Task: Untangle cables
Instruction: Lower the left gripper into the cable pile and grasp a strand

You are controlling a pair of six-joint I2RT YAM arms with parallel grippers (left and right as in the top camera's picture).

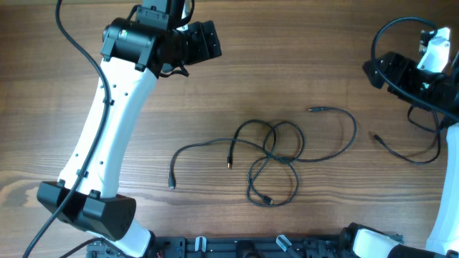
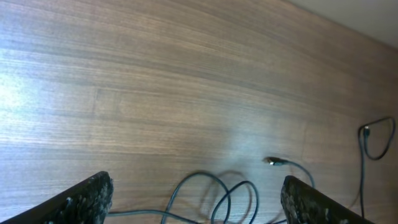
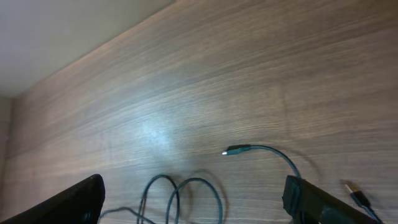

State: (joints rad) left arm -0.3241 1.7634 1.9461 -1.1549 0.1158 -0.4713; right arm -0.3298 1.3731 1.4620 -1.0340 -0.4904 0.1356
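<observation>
1. Left arm [image 1: 107, 122]: reaches from the near edge to the far left of the surface [image 1: 287, 64]. Left claw [image 2: 196, 205] is empty, fingers wide apart.
2. Right arm [image 1: 412, 75]: folded at far right. Right claw [image 3: 199, 202] is empty, fingers wide apart.
3. Cables [image 1: 272, 152]: looped tangle at mid-surface, untouched; a separate cord [image 1: 393, 152] lies near the right arm.

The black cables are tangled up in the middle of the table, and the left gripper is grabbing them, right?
Not quite. The left gripper is open and grabs nothing, as the left wrist view shows. The cables do lie tangled in the middle of the table.
</observation>
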